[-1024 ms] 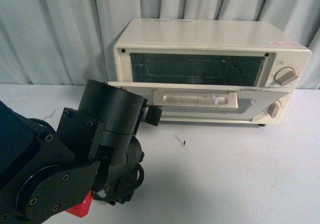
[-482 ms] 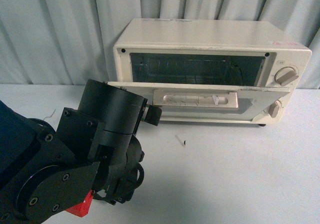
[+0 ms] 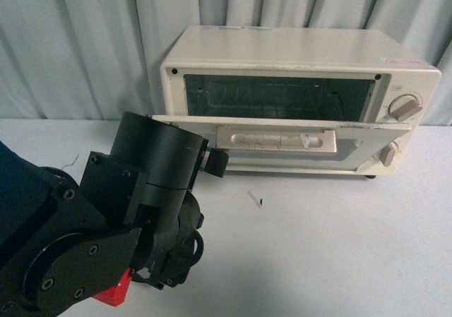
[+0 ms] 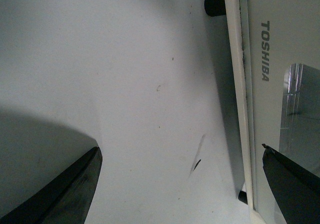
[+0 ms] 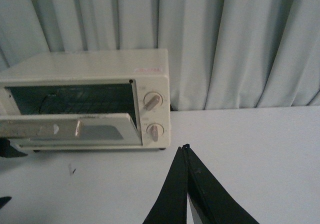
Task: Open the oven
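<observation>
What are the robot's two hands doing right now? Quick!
Left gripper: open, at the edge of the oven door, holding nothing.
Right gripper: closed, empty.

- A pale grey-blue curtain (image 3: 85, 42) hangs in folds across the back, from 9 to 3 o'clock.
- A white table (image 3: 339, 246) fills 4 to 8 o'clock, unevenly lit, with soft shadows.
</observation>
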`<action>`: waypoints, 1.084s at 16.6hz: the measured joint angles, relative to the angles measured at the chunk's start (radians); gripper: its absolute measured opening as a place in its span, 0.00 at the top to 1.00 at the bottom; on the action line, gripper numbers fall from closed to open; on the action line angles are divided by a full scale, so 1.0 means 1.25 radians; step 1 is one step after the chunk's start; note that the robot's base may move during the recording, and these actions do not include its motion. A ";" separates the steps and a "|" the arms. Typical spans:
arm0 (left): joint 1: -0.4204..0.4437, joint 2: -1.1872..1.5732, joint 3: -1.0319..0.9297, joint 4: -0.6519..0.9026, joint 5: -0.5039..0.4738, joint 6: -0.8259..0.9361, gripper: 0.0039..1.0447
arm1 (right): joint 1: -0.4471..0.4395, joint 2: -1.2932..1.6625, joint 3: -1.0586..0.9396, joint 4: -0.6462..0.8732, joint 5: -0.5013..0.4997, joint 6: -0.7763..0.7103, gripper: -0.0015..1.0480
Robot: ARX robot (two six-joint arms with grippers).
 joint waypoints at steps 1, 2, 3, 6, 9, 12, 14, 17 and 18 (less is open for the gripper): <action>0.000 0.000 0.000 -0.002 -0.002 0.000 0.06 | 0.000 -0.001 -0.001 -0.018 0.000 0.000 0.98; 0.000 0.000 0.000 0.000 -0.001 0.000 0.06 | 0.000 0.000 -0.001 -0.018 0.000 0.000 0.98; 0.000 0.000 0.000 0.001 0.000 0.000 0.06 | 0.000 -0.001 -0.001 -0.015 0.000 0.000 0.98; 0.000 0.000 0.000 0.000 0.000 0.000 0.06 | 0.000 -0.001 -0.001 -0.016 0.000 -0.001 0.67; 0.000 0.000 0.000 0.000 0.000 0.000 0.06 | 0.000 -0.001 -0.001 -0.016 0.000 -0.001 0.32; -0.007 0.018 -0.052 0.160 -0.113 0.143 0.06 | 0.000 -0.001 -0.001 -0.016 0.000 -0.001 0.05; 0.006 -0.002 -0.142 0.269 -0.140 0.405 0.06 | 0.000 -0.001 -0.001 -0.016 0.000 -0.001 0.06; 0.051 -0.052 -0.230 0.332 -0.143 0.483 0.06 | 0.000 -0.001 -0.001 -0.016 0.000 -0.001 0.06; 0.063 -0.053 -0.244 0.331 -0.142 0.489 0.06 | 0.000 -0.001 -0.001 -0.016 0.000 -0.001 0.06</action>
